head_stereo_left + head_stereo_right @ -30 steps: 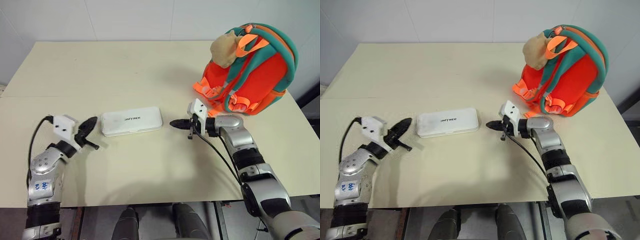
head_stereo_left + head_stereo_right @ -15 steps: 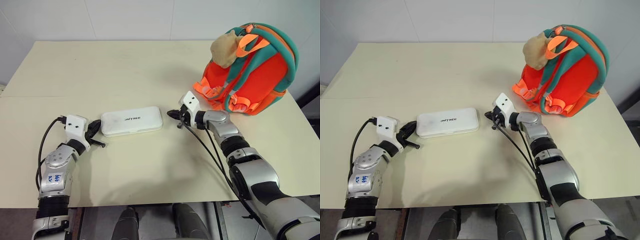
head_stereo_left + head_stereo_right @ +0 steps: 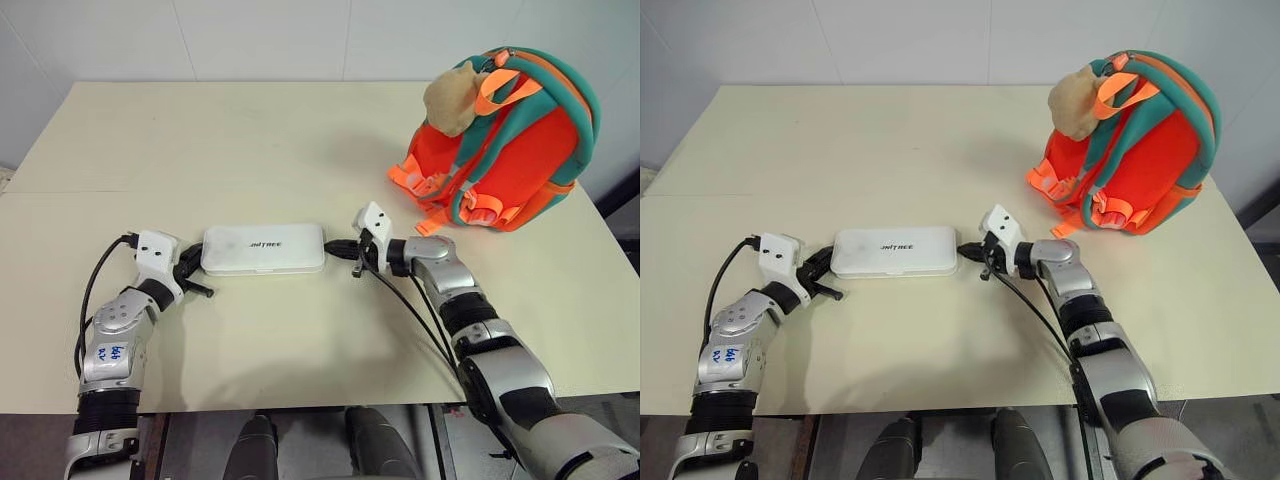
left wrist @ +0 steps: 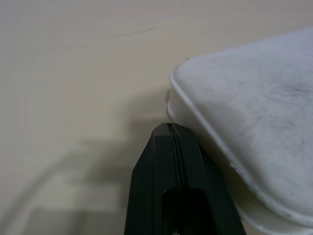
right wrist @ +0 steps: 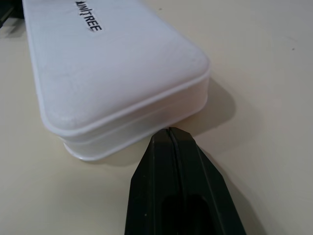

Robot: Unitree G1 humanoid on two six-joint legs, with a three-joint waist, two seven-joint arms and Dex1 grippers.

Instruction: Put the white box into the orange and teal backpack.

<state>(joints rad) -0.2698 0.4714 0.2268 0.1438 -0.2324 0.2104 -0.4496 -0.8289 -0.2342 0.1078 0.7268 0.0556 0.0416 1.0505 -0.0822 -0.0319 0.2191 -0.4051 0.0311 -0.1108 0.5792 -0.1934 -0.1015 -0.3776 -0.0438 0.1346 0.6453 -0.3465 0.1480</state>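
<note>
Closing in from both sides since a second ago, the left pincer [image 3: 192,270] and right pincer [image 3: 338,248], each pressed together and holding nothing, now meet the short ends of the white box [image 3: 264,249], lying mid-tabletop [image 3: 250,150]; the orange and teal backpack [image 3: 505,140] stands near the far right corner.

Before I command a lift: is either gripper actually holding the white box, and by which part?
Nothing is gripped. Both grippers' jaws are shut, tips at the white box's two short ends: left gripper at one, right gripper at the other. It lies flat on the table.
</note>
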